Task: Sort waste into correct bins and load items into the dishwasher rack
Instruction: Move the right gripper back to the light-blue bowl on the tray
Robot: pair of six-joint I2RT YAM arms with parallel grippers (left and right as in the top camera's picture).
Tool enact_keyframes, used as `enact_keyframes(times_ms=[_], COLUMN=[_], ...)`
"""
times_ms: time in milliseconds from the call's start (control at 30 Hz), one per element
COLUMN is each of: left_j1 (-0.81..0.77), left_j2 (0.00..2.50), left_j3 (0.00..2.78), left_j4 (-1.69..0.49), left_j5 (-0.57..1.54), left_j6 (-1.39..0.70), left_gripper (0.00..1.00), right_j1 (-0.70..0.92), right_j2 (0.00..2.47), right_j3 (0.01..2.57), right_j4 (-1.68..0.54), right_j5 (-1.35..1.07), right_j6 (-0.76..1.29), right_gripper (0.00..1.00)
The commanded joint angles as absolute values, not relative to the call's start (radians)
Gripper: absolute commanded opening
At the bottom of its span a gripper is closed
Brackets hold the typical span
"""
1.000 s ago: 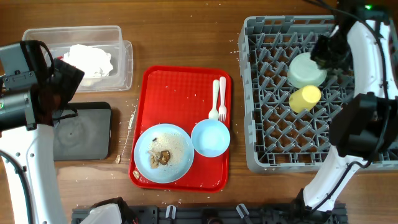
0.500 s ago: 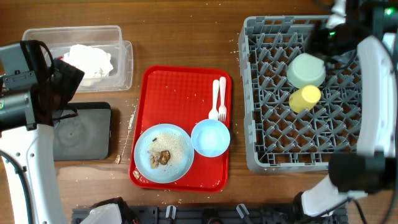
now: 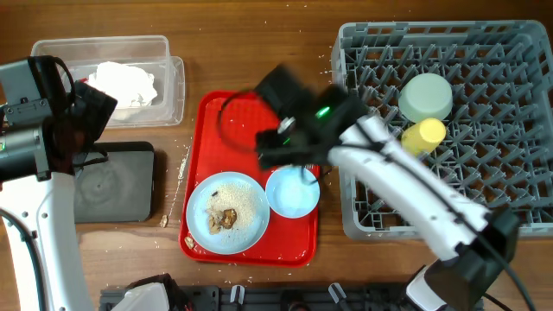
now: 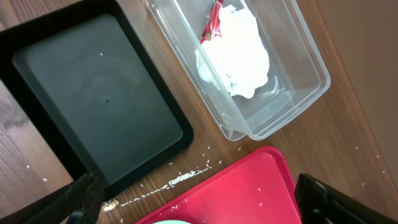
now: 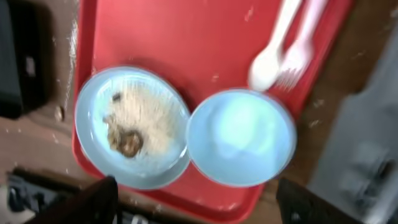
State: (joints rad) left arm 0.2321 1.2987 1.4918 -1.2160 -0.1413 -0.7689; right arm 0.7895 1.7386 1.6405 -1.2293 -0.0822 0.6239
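Note:
My right gripper (image 3: pixel 289 145) hovers open over the red tray, motion-blurred, with nothing between its fingers (image 5: pixel 93 199). Below it lie the pale blue plate (image 5: pixel 132 127) with brown and whitish food scraps (image 5: pixel 127 140), the pale blue bowl (image 5: pixel 241 137), and the white spoon (image 5: pixel 273 56) and fork (image 5: pixel 298 53). The grey dishwasher rack (image 3: pixel 363 216) holds the light green bowl (image 3: pixel 426 97) and the yellow cup (image 3: pixel 422 136). My left gripper (image 4: pixel 199 211) stands open above the gap between the black tray (image 4: pixel 93 99) and the clear tub (image 4: pixel 292 62), which holds white napkins (image 4: pixel 239 56) and a red wrapper (image 4: pixel 213 22).
The red tray (image 3: pixel 251 246) sits mid-table between the bins and the rack. Crumbs (image 4: pixel 186 177) lie scattered on the wood beside the black tray. My right arm (image 3: pixel 406 190) crosses the rack's left edge.
My right arm swung from the rack's back across to the red tray and its gripper opened. The green bowl stays in the rack. The left arm has not moved.

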Motion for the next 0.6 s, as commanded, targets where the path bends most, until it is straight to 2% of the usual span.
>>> enact_keyframes(times_ms=[0, 200, 433, 567], left_j1=[0.239, 0.239, 0.239, 0.239], left_j2=[1.297, 1.297, 1.297, 1.297], left_j3=[1.495, 1.495, 1.495, 1.495], left_j4=[-1.213, -1.213, -1.213, -1.213], left_j5=[-0.15, -0.15, -0.15, -0.15], left_j6=[-0.771, -0.771, -0.771, -0.771], left_gripper=[1.0, 1.0, 1.0, 1.0], right_j1=[0.867, 0.904, 0.904, 0.903], right_j2=[1.745, 1.784, 1.935, 1.96], right_j3=[1.509, 1.341, 1.335, 1.338], right_j4=[-1.092, -0.887, -0.832, -0.796], right_j5=[-0.135, -0.033, -0.034, -0.03], right_j6=[0.76, 0.928, 0.98, 0.971], right_gripper=[0.83, 0.77, 0.74, 0.62])
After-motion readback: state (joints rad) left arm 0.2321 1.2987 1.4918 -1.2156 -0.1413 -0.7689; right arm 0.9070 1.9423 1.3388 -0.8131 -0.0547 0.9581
